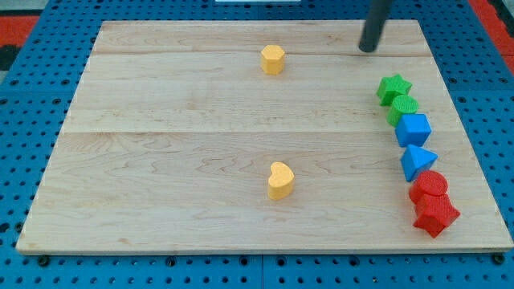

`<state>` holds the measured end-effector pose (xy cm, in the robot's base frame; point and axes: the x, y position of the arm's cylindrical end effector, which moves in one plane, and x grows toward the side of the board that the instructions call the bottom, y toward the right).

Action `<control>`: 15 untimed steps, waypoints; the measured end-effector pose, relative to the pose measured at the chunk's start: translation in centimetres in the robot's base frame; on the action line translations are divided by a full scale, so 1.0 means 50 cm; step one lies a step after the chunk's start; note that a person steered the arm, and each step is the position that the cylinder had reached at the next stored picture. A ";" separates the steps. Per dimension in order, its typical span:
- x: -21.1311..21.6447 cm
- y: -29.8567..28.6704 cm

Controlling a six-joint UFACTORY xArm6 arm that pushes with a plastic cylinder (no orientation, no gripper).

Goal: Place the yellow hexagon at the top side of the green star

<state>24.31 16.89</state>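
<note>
- My tip (369,49) is near the view's top right, low at the board.
- The rod is dark and leans slightly to the right, going out of the view's top.

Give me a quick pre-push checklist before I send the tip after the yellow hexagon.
1. Yellow hexagon located, near the view's top: ok.
2. Not confused with the yellow heart lower down: ok.
3. Green star located, at the top of the right-hand column: ok.
4. Board above the star free: ok.
5. My tip on the hexagon's left for a rightward push: not ok, it is to its right.
6. Tip touching any block: ok, none.
</note>
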 end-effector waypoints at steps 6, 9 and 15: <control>0.038 -0.252; 0.102 0.034; 0.577 -0.129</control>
<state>53.15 10.43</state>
